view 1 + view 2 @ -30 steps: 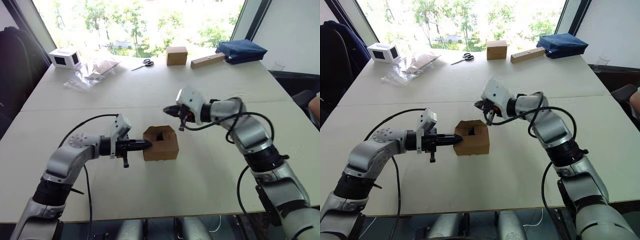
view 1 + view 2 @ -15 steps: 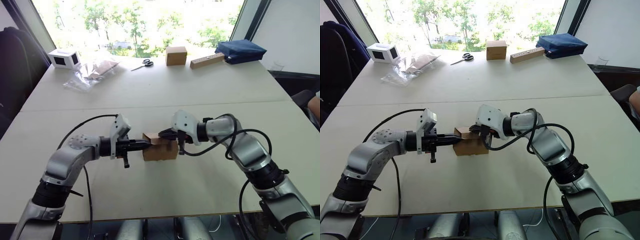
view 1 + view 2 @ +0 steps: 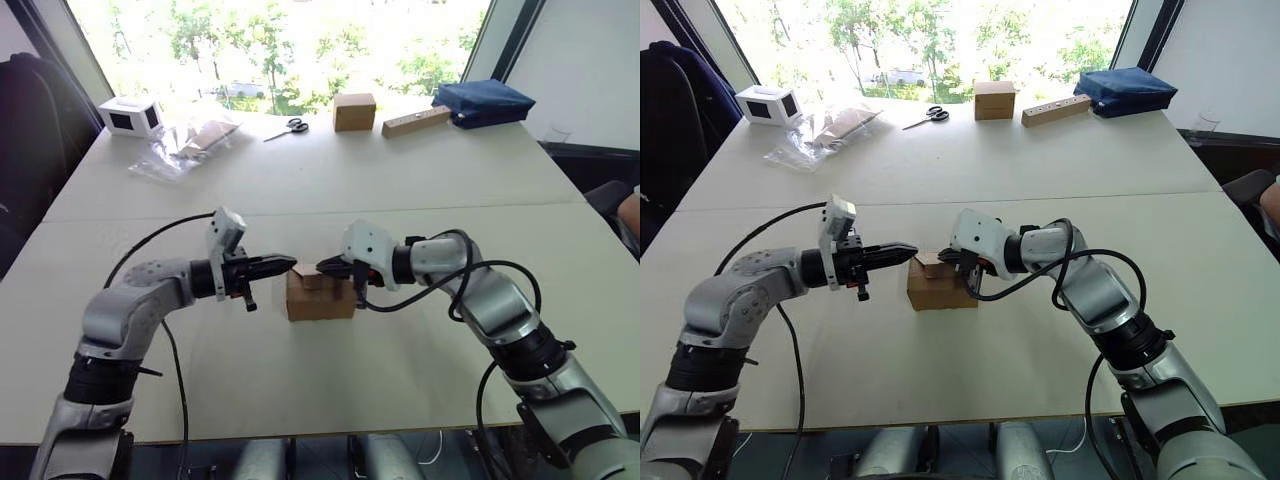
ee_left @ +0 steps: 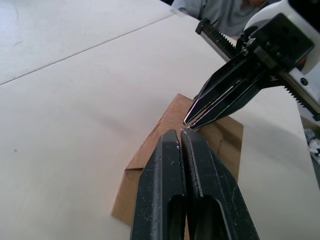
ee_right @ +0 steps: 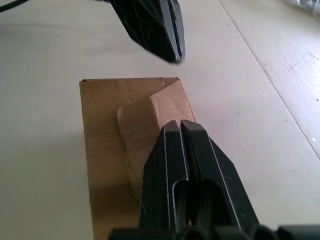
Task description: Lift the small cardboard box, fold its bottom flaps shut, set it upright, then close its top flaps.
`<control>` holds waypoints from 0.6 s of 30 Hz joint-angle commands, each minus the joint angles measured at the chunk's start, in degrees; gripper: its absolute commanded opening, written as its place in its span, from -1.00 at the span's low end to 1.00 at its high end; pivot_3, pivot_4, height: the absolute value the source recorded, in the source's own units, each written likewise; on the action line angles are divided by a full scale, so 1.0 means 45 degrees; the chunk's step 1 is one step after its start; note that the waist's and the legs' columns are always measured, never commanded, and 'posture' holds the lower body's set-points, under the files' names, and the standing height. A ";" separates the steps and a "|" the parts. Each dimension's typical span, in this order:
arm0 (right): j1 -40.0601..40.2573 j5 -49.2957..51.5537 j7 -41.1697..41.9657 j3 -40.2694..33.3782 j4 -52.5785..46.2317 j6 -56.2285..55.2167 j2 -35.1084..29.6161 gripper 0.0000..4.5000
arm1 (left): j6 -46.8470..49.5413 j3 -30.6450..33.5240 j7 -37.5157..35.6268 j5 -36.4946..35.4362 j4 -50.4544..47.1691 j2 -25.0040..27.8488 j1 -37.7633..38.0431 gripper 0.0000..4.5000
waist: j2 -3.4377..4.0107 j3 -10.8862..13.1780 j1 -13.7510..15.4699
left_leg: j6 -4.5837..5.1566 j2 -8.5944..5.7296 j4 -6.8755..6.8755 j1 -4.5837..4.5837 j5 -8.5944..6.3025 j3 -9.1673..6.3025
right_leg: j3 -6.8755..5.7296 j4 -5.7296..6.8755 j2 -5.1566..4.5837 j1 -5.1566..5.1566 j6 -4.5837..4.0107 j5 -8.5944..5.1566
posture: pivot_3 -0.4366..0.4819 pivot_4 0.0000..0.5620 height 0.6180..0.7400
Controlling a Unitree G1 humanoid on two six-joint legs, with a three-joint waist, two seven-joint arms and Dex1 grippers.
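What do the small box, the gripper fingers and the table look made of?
Small cardboard box: brown matte cardboard, with creased folds in its top flaps. Fingers of the left gripper and right gripper: black, slightly glossy, probably hard plastic. Table: pale matte board, material unclear.

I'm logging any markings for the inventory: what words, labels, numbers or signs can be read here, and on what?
No readable text in these pictures.
The small cardboard box: plain brown, no print.
The other cardboard cube: no visible marking.
The white box with dark panels: too small to tell any lettering.
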 commanded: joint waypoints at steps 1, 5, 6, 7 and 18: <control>-0.0119 0.0040 -0.0114 -0.0390 -0.0563 0.0016 0.0010 -1.00 | -0.0634 -0.0360 0.0196 0.0601 0.0342 -0.0242 -0.0339 -0.96 | 0.0000 0.0000 -0.0010 | -0.0002 0.0000 -0.0001 0.0000 0.0001 0.0000 | 0.0000 0.0000 0.0000 0.0000 0.0000 0.0000 | -0.05 -0.47 1.00; -0.0009 0.0096 -0.0250 -0.0687 -0.0985 0.0000 -0.0152 -1.00 | -0.0762 -0.0556 0.0335 0.0820 0.0588 -0.0602 -0.0505 -0.96 | 0.0000 0.0000 -0.0012 | -0.0008 0.0001 -0.0002 0.0000 0.0005 0.0000 | -0.0001 0.0002 0.0003 -0.0004 0.0000 0.0000 | -0.05 -0.47 1.00; 0.0036 0.0244 -0.0261 -0.0875 -0.1236 0.0080 -0.0207 -1.00 | -0.0786 -0.0577 0.0338 0.0850 0.0591 -0.0643 -0.0492 -0.96 | 0.0000 0.0000 -0.0009 | -0.0007 0.0001 -0.0002 0.0000 0.0004 0.0000 | -0.0001 0.0002 0.0002 -0.0003 0.0000 0.0000 | -0.05 -0.47 1.00; 0.0107 0.0406 -0.0190 -0.1022 -0.1535 0.0176 -0.0316 -1.00 | -0.0826 -0.0585 0.0337 0.0889 0.0624 -0.0675 -0.0478 -0.96 | 0.0000 0.0000 -0.0009 | -0.0007 0.0001 -0.0002 -0.0001 0.0004 0.0000 | -0.0001 0.0001 0.0002 -0.0003 0.0000 0.0000 | -0.05 -0.47 1.00; 0.1152 0.0107 0.0210 -0.0297 -0.3309 -0.0039 -0.1069 -1.00 | -0.0899 -0.0163 0.0351 0.0688 0.1157 -0.0973 -0.0389 -0.96 | 0.0000 0.0000 -0.0016 | 0.0003 0.0002 -0.0002 0.0004 -0.0002 -0.0003 | -0.0001 0.0002 0.0004 0.0001 0.0000 0.0000 | -0.05 -0.47 1.00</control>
